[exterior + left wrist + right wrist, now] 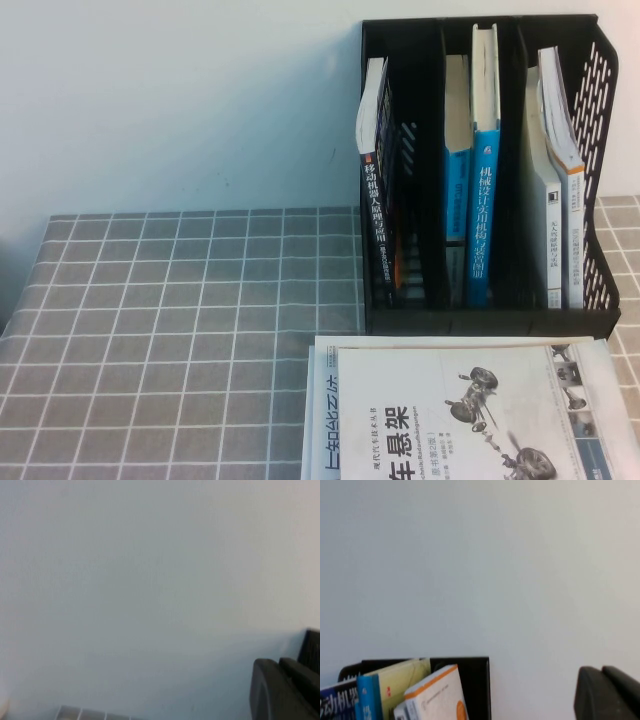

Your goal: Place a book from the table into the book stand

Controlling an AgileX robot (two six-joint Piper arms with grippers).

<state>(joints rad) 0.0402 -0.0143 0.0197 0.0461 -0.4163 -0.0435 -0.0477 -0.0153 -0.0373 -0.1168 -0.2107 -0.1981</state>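
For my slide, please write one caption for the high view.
White car-suspension paperback flat on another book on grey gridded table before black three-compartment book stand; both grippers outside this view.

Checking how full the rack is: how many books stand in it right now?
5. One dark book in the book stand's left compartment, two blue ones in the middle, two white ones on the right. Thinner ones may be hidden.

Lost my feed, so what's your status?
Left gripper, right gripper: raised, facing the wall. Stacked books flat on the table, before the book stand. Nothing blocking.
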